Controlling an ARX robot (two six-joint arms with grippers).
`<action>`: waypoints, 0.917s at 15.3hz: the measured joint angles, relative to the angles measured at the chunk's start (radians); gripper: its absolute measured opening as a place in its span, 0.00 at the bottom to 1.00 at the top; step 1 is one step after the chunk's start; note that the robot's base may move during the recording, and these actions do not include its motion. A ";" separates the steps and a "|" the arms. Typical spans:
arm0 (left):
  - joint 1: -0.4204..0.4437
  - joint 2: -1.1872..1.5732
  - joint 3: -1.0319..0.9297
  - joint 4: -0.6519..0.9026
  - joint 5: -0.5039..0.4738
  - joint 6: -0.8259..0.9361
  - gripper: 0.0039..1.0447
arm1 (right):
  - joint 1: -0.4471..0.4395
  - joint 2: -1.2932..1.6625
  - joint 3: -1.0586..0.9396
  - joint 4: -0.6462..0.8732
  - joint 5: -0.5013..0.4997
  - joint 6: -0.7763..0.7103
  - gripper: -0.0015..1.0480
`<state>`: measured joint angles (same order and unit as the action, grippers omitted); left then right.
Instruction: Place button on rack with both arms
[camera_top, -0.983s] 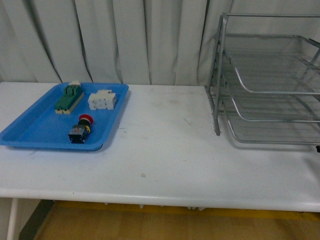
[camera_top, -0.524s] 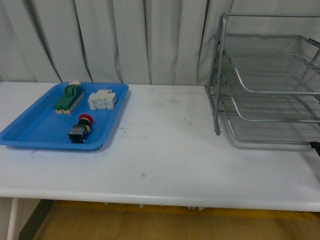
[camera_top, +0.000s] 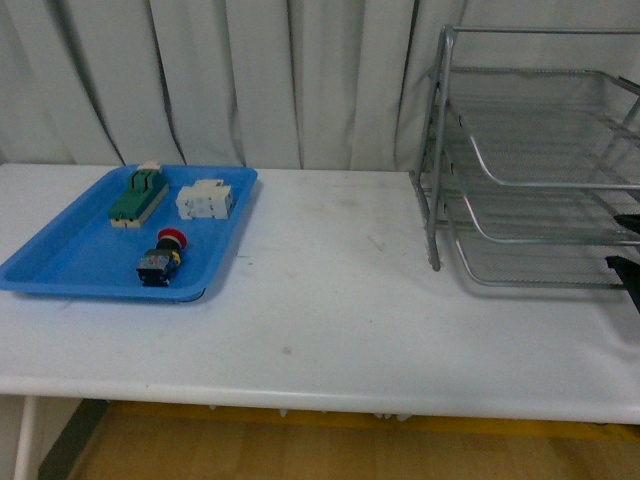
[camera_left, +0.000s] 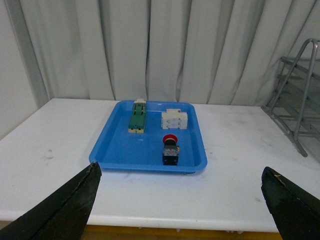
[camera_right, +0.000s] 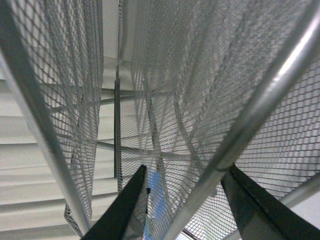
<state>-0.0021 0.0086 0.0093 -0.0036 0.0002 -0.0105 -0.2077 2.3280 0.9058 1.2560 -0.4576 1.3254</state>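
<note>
The button (camera_top: 163, 258), with a red cap and a black body, lies in the near part of a blue tray (camera_top: 60, 262) at the left of the table. It also shows in the left wrist view (camera_left: 171, 148). My left gripper (camera_left: 181, 173) is open and empty, well short of the tray. The silver wire rack (camera_top: 540, 185) stands at the right back; its edge shows in the left wrist view (camera_left: 295, 100). My right gripper (camera_right: 186, 169) is half open and closing, close against the rack's mesh and tubes (camera_right: 260, 110). A black part of the right arm (camera_top: 628, 272) shows at the rack's near right corner.
In the blue tray (camera_left: 125, 150) a green-and-cream terminal block (camera_top: 138, 195) and a white blocky component (camera_top: 205, 199) lie behind the button. The white table (camera_top: 340, 300) stretches between tray and rack. Grey curtains hang behind.
The black part of the right arm has come further into the front view at the right edge, beside the rack's lowest tier. Button, tray and rack have not moved.
</note>
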 joint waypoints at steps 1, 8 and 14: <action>0.000 0.000 0.000 0.000 0.000 0.000 0.94 | 0.005 0.001 0.011 0.006 -0.001 -0.002 0.34; 0.000 0.000 0.000 0.000 0.000 0.000 0.94 | -0.011 0.006 -0.034 0.040 -0.013 0.077 0.05; 0.000 0.000 0.000 0.000 0.000 0.000 0.94 | -0.053 -0.158 -0.338 0.040 -0.050 0.073 0.04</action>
<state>-0.0021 0.0086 0.0093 -0.0036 -0.0002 -0.0105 -0.2607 2.1704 0.5682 1.2964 -0.5079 1.3983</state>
